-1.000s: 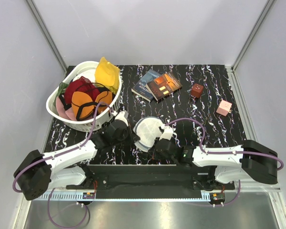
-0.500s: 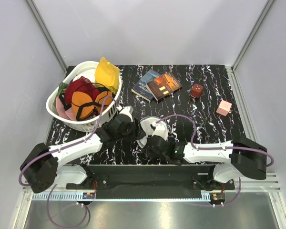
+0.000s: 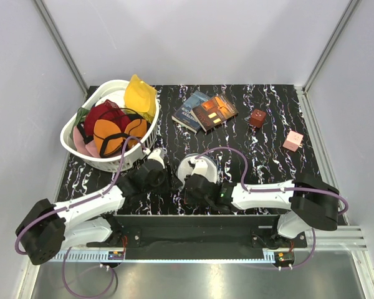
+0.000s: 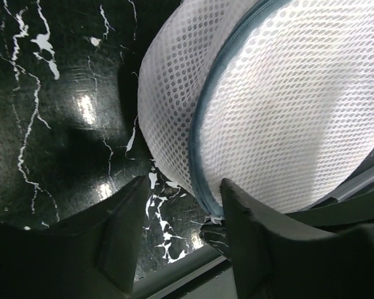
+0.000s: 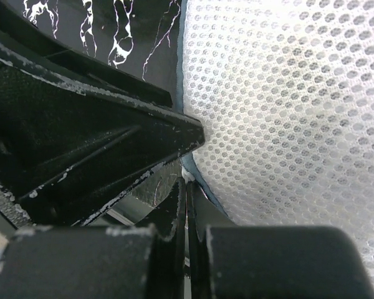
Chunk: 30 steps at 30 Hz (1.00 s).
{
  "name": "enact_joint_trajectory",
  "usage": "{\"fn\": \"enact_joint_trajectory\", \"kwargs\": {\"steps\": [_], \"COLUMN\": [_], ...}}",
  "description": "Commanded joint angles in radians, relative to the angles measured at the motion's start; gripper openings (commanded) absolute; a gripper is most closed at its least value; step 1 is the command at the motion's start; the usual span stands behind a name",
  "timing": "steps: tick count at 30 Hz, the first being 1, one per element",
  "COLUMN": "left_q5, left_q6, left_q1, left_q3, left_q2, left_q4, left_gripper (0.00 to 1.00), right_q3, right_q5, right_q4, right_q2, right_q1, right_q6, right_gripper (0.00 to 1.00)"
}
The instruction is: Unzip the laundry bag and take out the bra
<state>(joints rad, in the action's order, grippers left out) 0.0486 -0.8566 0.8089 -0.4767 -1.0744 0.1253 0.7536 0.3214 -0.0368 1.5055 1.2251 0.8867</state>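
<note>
Resting place, laundry bag [image 3: 196, 168]: on the tabletop [image 3: 268, 156], near its front edge, between my two arms.
Left jaws: apart, holding nothing; one finger [image 4: 249, 237] touches the bag's blue-grey seam [image 4: 199, 137].
Right jaws: pressed together on that seam.

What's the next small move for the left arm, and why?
Probably close the left gripper on the laundry bag: its open fingers sit at the bag's grey zip seam, and the right gripper looks pinched shut on that seam, so a hold would steady the bag for unzipping.
</note>
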Motion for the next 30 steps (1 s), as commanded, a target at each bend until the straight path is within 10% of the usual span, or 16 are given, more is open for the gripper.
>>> {"fn": "enact_joint_trajectory", "kwargs": {"steps": [1, 14, 30], "left_q5": [-0.041, -0.043, -0.018], "left_q6": [-0.042, -0.061, -0.019], "left_q1": [-0.001, 0.001, -0.022], "left_q3": [0.016, 0.006, -0.045], "left_q2": [0.004, -0.05, -0.041], "left_q4": [-0.118, -0.176, -0.106], "left_gripper": [0.49, 0.0, 0.0], "right_q3": [0.036, 0.026, -0.037], "right_q5": [-0.013, -0.01, 0.01], "right_q4": [-0.034, -0.035, -0.037], "right_q2": [0.004, -0.004, -0.056], "right_q1": [0.007, 0.007, 0.007], "right_q6": [-0.012, -0.011, 0.015], "right_gripper": [0.0, 0.0, 0.0]}}
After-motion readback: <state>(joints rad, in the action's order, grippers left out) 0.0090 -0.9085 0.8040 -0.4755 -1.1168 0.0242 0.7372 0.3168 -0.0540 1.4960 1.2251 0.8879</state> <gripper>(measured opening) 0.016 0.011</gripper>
